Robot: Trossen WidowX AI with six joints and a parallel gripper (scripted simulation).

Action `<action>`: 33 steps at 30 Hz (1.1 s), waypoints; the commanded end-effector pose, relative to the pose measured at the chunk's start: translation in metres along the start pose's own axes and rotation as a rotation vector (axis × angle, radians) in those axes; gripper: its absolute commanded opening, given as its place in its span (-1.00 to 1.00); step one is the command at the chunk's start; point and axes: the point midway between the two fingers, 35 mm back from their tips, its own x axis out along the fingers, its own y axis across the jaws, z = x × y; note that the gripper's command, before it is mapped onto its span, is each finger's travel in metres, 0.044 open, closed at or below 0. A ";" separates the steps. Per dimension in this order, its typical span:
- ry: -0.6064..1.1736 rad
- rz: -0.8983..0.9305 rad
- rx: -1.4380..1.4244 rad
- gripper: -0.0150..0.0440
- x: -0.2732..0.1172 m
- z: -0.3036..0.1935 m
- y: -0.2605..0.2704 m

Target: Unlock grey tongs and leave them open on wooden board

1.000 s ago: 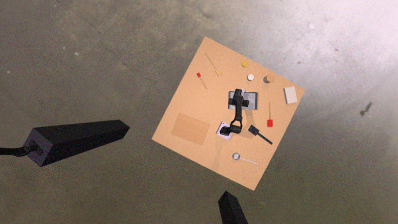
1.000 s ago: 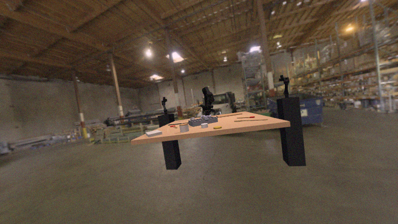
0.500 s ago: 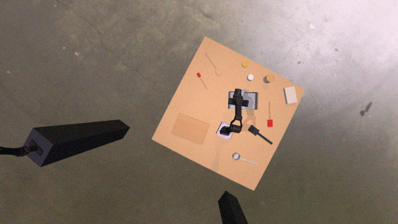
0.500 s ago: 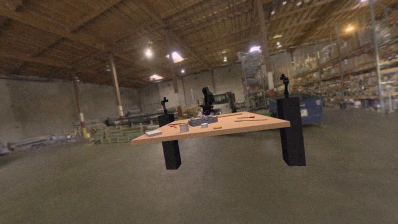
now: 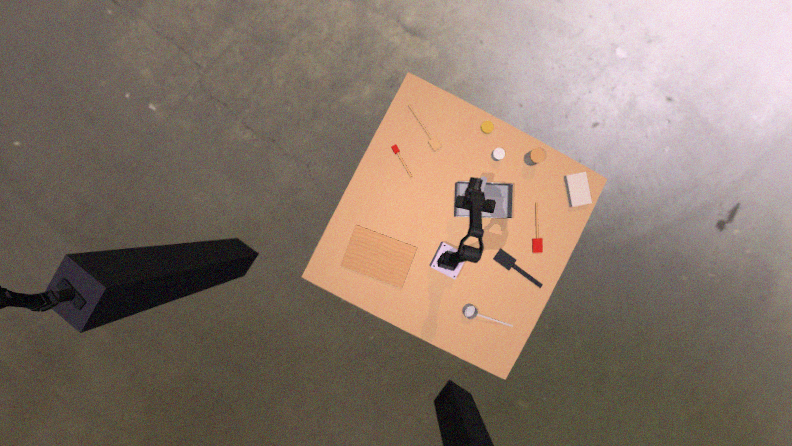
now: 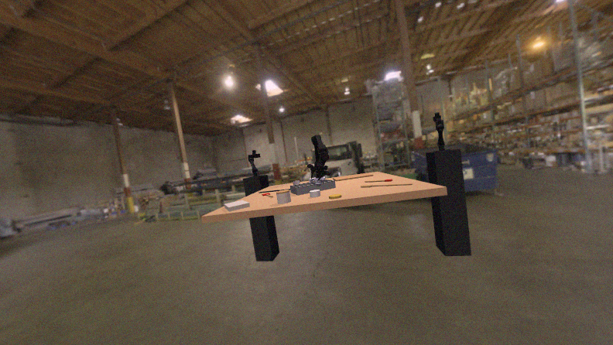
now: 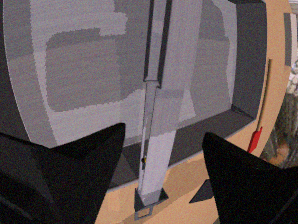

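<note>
Because the grey tongs (image 5: 483, 180) (image 7: 162, 115) are lying across the roasting tin (image 5: 511, 200) (image 6: 313, 186) (image 7: 244, 55), bridging its rim, they are giving the gripper (image 5: 475, 203) (image 6: 317, 172) (image 7: 165, 135) raised arms to straddle. Its fingers are standing a little over half open, holding nothing, one on either side of the tongs in the wrist view. The tin's walls are probably limiting how deep the fingertips can go. The hinged end is overhanging the near edge, while the wooden board (image 5: 379, 255) is lying well apart, likely offering enough room for opened tongs.
</note>
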 end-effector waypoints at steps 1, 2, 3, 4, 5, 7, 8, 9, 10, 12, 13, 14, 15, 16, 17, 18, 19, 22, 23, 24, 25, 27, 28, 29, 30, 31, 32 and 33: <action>0.008 0.004 -0.010 0.39 0.008 -0.002 0.002; 0.008 0.004 -0.010 0.39 0.010 -0.002 0.002; 0.008 0.004 -0.010 0.39 0.012 -0.002 0.002; 0.008 0.004 -0.010 0.39 0.013 -0.002 0.002; 0.008 0.004 -0.010 0.39 0.015 -0.002 0.002; 0.008 0.004 -0.010 0.39 0.018 -0.002 0.002; 0.008 0.004 -0.010 0.39 0.020 -0.002 0.002; 0.008 0.004 -0.010 0.39 0.022 -0.002 0.002; 0.008 0.004 -0.010 0.39 0.023 -0.003 0.002; 0.008 0.003 -0.010 0.39 0.027 -0.003 0.002; 0.008 0.003 -0.010 0.39 0.028 -0.003 0.002; 0.008 0.003 -0.010 0.39 0.030 -0.003 0.002; 0.008 0.003 -0.010 0.39 0.031 -0.003 0.002; 0.008 0.003 -0.010 0.39 0.033 -0.003 0.002; 0.008 0.003 -0.010 0.39 0.035 -0.003 0.002; 0.008 0.003 -0.010 0.39 0.036 -0.004 0.002; 0.008 0.003 -0.010 0.39 0.038 -0.004 0.002; 0.008 0.002 -0.010 0.39 0.043 -0.004 0.002; 0.008 0.002 -0.010 0.39 0.044 -0.005 0.002; 0.008 0.002 -0.010 0.39 0.046 -0.005 0.002; 0.008 0.002 -0.010 0.39 0.048 -0.005 0.002; 0.008 0.001 -0.010 0.39 0.050 -0.005 0.002; 0.008 0.001 -0.010 0.39 0.051 -0.006 0.002; 0.008 0.001 -0.010 0.39 0.051 -0.006 0.001; 0.008 0.001 -0.010 0.39 0.051 -0.006 0.001; 0.008 0.001 -0.010 0.39 0.051 -0.006 0.001; 0.004 -0.003 -0.001 0.30 0.049 -0.004 0.000; 0.004 -0.003 -0.001 0.21 0.049 -0.004 0.000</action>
